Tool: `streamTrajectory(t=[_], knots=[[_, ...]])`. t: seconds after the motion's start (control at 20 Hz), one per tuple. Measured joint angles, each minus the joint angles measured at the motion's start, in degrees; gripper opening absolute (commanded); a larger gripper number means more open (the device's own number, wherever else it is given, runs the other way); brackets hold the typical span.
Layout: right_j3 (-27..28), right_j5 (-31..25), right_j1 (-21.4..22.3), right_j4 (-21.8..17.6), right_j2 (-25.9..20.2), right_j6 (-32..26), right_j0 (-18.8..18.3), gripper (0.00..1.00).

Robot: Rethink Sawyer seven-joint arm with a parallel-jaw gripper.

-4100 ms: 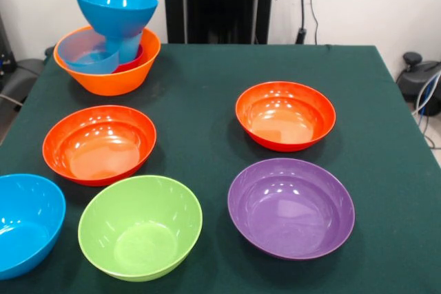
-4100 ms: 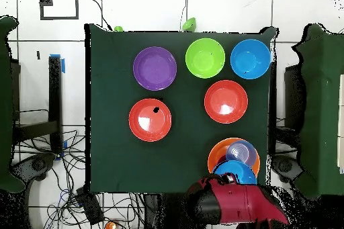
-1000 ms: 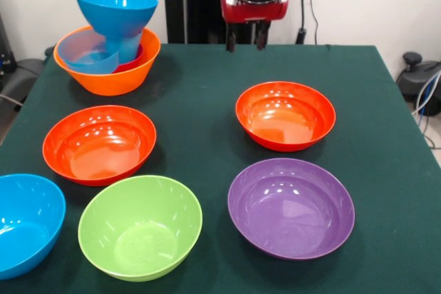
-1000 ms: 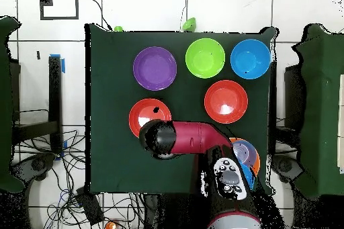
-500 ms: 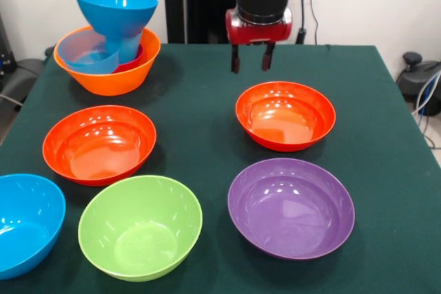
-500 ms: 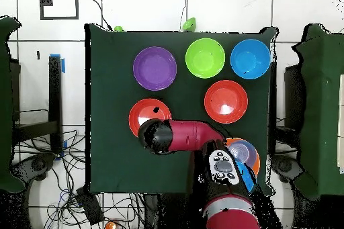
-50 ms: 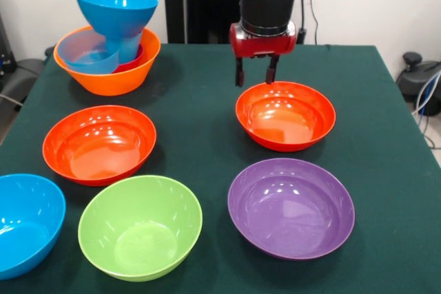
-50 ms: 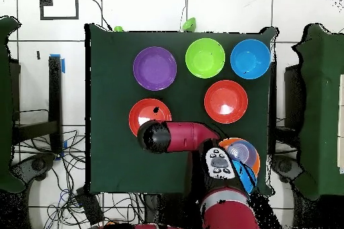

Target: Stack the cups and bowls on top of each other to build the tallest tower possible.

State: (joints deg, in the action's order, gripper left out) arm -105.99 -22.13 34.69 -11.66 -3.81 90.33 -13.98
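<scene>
pincer (image 7: 255,76) hung open, empty, over far rim of red-orange bowl (image 7: 286,115) | all bowls mouth-up on tabletop (image 7: 372,101) | blue bowl (image 7: 116,6) topped cups in orange bowl (image 7: 110,77)

Bright, even light from above. White glare spots sit inside the purple bowl (image 7: 291,208) and green bowl (image 7: 140,227); soft shadows fall toward 6 o'clock on the table (image 7: 386,135). Focus sharp.

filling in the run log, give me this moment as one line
gripper: open, empty | position: over far rim of red-orange bowl | tower: blue bowl atop orange bowl
</scene>
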Motion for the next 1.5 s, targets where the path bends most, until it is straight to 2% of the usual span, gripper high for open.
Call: streamTrajectory(t=[0.7,1.1,1.15,1.5], knots=[[2.79,4.67,-5.76,0.01,4.07,0.0,3.12,1.0],[4.47,5.47,-8.19,0.02,5.26,0.0,3.52,1.0],[5.22,5.47,-9.16,0.02,5.58,0.0,3.53,0.0],[5.65,5.47,-10.27,0.02,5.71,0.0,3.42,0.0]])
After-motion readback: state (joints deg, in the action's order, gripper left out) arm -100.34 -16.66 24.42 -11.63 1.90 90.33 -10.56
